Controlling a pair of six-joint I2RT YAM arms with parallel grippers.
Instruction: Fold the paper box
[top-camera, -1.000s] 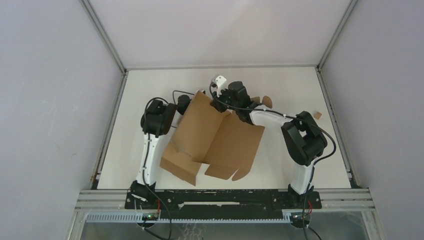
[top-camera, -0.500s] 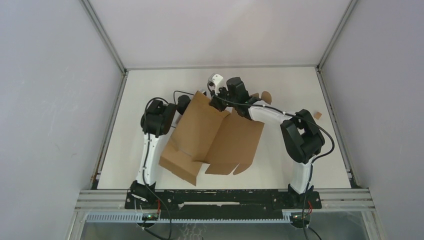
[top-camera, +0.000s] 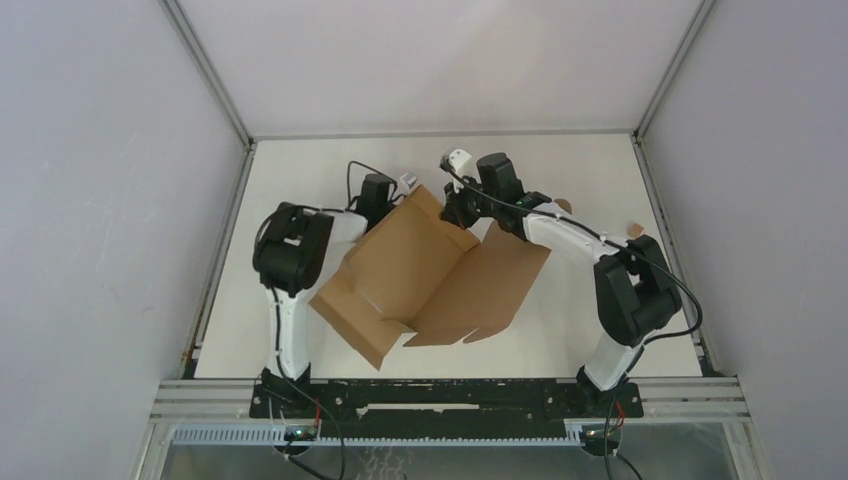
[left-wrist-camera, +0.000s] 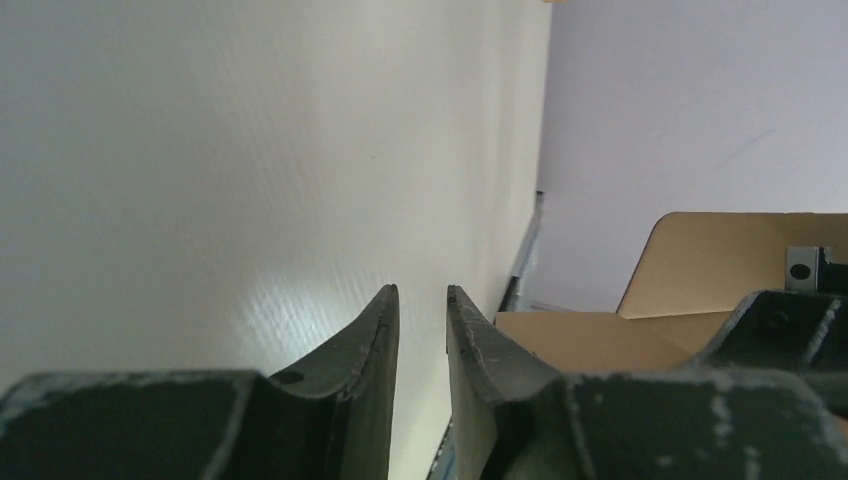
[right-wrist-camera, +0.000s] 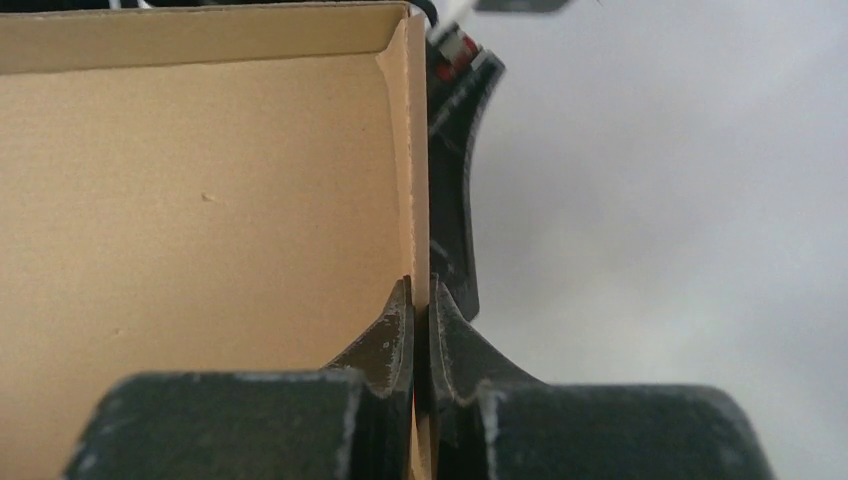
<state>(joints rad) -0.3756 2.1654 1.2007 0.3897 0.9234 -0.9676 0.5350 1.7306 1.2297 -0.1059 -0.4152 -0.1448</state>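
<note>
White table (top-camera: 560, 340), one paper box (top-camera: 430, 270): right pincer (right-wrist-camera: 420, 292) tight on it, left pincer (left-wrist-camera: 421, 293) ajar.

Looks past the left gripper (left-wrist-camera: 421, 292), jaws slightly apart with nothing between them, onto the pale table (left-wrist-camera: 200, 150). Catches brown panels of the paper box (left-wrist-camera: 600, 338) at lower right, one round-cornered, against the grey wall (left-wrist-camera: 690, 110).

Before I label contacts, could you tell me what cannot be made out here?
Top view: the wrists hide any contact with the paper box.
Left wrist view: the left gripper and the frame edge cut off the box.
Right wrist view: the right gripper pinches one panel; the rest is out of frame.
Top view: the brown scrap is too small to identify.
</note>
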